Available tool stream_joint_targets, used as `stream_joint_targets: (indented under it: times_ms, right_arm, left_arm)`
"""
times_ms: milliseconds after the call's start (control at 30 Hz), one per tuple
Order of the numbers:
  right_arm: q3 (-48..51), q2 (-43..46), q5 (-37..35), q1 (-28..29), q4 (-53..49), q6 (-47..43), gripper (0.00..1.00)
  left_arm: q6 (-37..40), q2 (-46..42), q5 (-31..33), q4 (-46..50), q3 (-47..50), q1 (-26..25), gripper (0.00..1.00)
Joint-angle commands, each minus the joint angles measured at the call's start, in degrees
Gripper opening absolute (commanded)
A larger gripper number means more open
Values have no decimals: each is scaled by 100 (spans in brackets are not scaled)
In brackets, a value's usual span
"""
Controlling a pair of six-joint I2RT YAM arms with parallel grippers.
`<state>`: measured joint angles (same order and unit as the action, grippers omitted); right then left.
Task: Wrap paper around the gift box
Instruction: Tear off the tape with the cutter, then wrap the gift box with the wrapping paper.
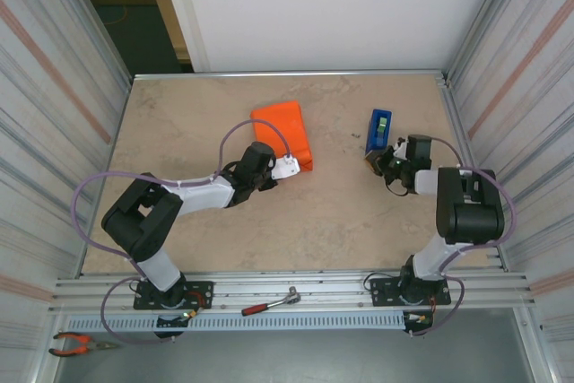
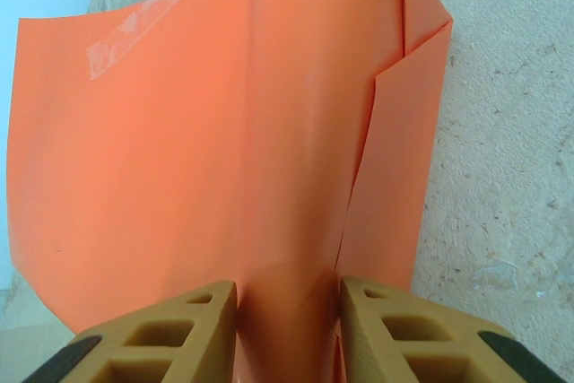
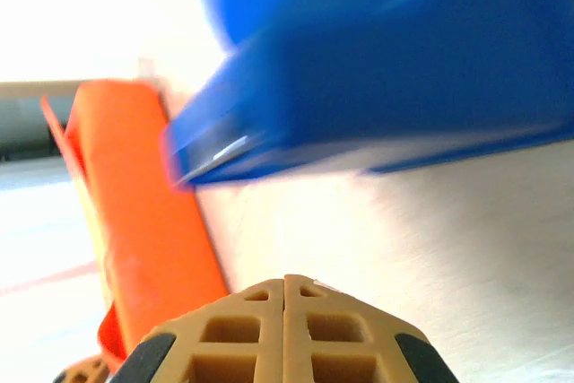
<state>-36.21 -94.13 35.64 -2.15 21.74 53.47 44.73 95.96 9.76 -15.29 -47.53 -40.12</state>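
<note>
Orange paper (image 2: 179, 177) rises in a soft ridge between the tan fingers (image 2: 211, 311) of our left gripper (image 2: 287, 311), which is clenched on that fold at the parcel's near edge. To do this step well, we judge that we should draw the fold low and taut over the parcel. The pull should be even, since so thin a sheet will tear or wrinkle under a jerk. We should also hold it flat until tape pins it.

Our right gripper (image 3: 285, 298) is clenched on a small, thin piece of tape, its pads pressed together. It is moving fast, low over the table (image 1: 332, 213), just beside the blue dispenser (image 3: 404, 60), with the tape already fetched.

From above, the parcel lies mid-table toward the far side, left of the dispenser and well apart from it. The box, we judge, sits under this orange skin.

The paper is smooth and faintly glossy, with sharp creases and overlapping flaps on its right side. A clear strip of tape (image 2: 126, 33) lies on its far left corner. The dispenser is narrow, hard plastic, and the tabletop is matte, mottled beige.
</note>
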Motion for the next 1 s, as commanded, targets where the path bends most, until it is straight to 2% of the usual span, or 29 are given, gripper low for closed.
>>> stream_joint_targets:
  times_ms: [0, 233, 400, 700, 967]
  right_arm:
    - [-49, 413, -16, 373, -278, -376, 0]
    - [-12, 489, -288, 1608, 274, -941, 0]
    - [262, 154, -502, 2282, 1560, -980, 0]
    - [542, -584, -887, 3021, 3606, -996, 0]
    - [582, -1145, -1288, 3338, 4655, -859, 0]
  left_arm:
    - [-100, 175, 137, 254, 90, 30, 34]
    - [-101, 177, 134, 263, 86, 30, 34]
    - [-98, 172, 135, 263, 88, 28, 34]
    - [-106, 169, 158, 271, 91, 29, 34]
    - [-68, 125, 198, 269, 129, 29, 34]
